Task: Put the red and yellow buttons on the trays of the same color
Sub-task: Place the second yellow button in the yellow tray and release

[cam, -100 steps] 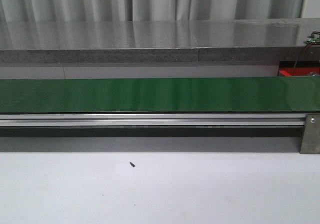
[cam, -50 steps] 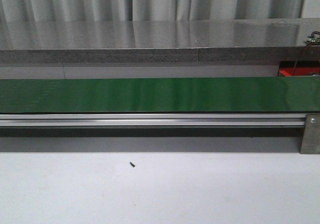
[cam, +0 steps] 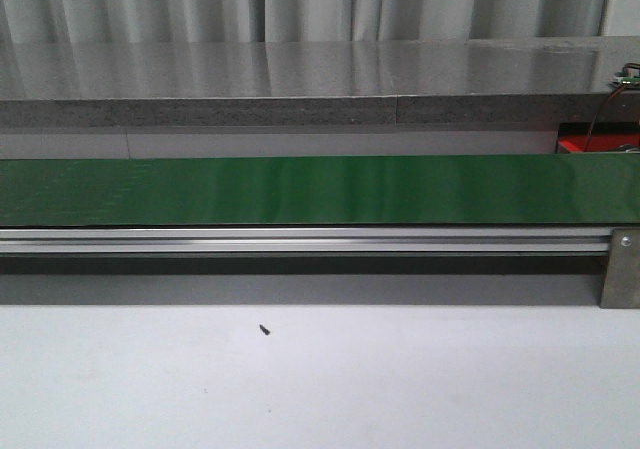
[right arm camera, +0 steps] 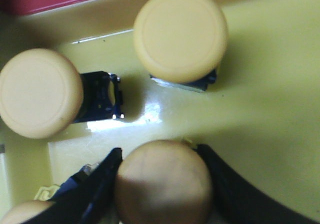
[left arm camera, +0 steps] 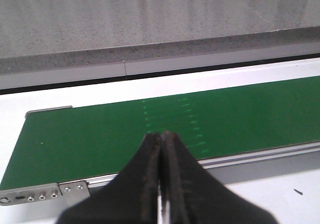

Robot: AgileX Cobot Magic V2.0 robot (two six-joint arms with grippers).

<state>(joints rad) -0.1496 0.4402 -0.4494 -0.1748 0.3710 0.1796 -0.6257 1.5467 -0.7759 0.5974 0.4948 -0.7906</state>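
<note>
Right gripper point(right arm camera: 162, 184) clamps a yellow button point(right arm camera: 164, 181) between its dark fingers point(right arm camera: 225, 184), cap facing the camera, low in the frame over the yellow tray point(right arm camera: 265, 94). Two more yellow buttons point(right arm camera: 180, 34) lie above, apparently standing upright. Left gripper point(left arm camera: 161, 184) is pressed together, empty, above the green belt point(left arm camera: 100, 139).

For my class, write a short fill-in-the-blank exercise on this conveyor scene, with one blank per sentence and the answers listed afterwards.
1. The long conveyor belt is coloured ____.
2. The left end effector, above the belt, has its jaws ____.
3. The right end effector grips a round button coloured ____.
4. That button is over the glossy plastic tray coloured ____.

Missing words: green; shut; yellow; yellow
</note>
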